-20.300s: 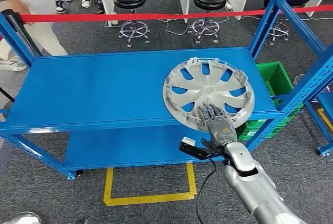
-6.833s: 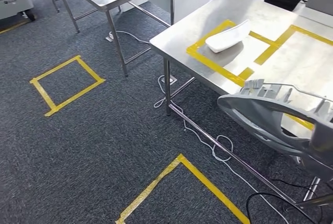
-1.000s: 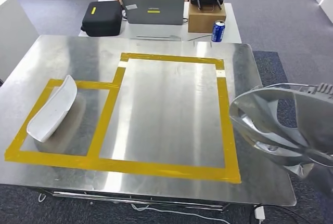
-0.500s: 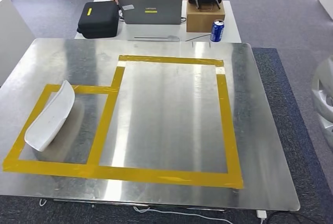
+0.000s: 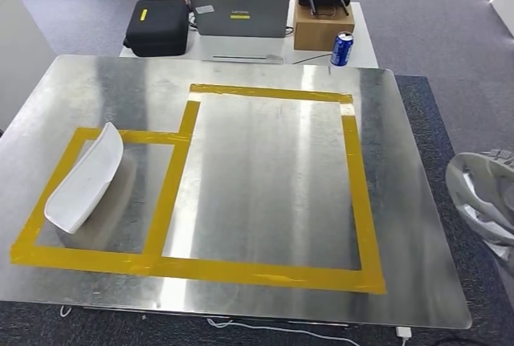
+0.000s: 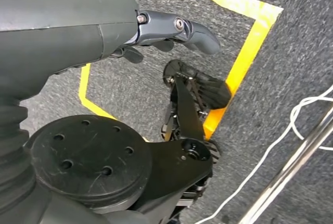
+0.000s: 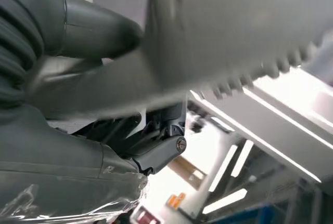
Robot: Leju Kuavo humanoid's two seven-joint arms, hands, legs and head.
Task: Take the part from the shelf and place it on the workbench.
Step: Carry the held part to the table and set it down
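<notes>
Off the workbench's (image 5: 418, 201) right-hand edge, the silver wheel cover (image 5: 482, 193) hangs over grey carpet, not yet above the steel top; in the right wrist view, blurred, the right hand (image 7: 78, 94) is clamped on it, the thick thumb lying against one face and the darker fingers (image 7: 157, 151) tucked under the toothed rim; the left hand (image 6: 117, 31) hangs beside the robot's body above a yellow floor marking, fingers loosely apart and holding nothing. Ahead of the carrying hand and across from it lies the large yellow-taped rectangle (image 5: 357, 201), bare, the likely drop zone; farther from that hand, in the smaller taped bay, rests a white curved part (image 5: 85, 179); beyond the bench a person sits behind a laptop (image 5: 238, 10), with a blue can (image 5: 342, 49) nearby. Risk, as judged: the cover is broad and held by one edge, so a low approach could knock its rim against the bench edge and twist it loose; a release short of the tape would drop it to the floor.
</notes>
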